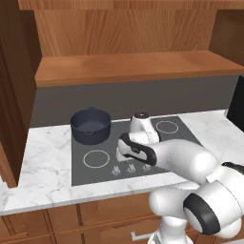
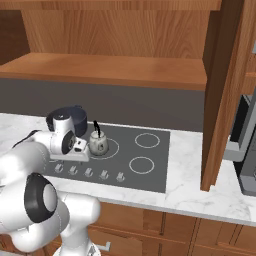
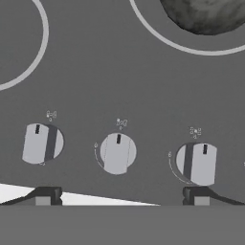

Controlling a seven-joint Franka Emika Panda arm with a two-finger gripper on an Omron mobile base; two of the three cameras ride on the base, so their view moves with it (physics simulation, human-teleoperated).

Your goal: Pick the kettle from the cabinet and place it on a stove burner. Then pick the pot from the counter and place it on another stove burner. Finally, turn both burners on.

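Tool [image 3: 122, 198] fully open and holding nothing, poised above the middle knob [image 3: 116, 153] of the cooktop [image 2: 150, 165], kettle [image 2: 98, 142] on a burner ring just behind the knobs, pot [image 1: 90, 125] on the cooktop's rear burner, marble surface [image 1: 43, 167] around the cooktop.

I'm looking at my arm [image 1: 190, 167]: glossy white rounded shells, bulbous at each link, with dark charcoal bands ringing the joints. The hand [image 3: 122, 196] is showing two small dark fingertips [image 3: 45, 195] with paler grey pads.
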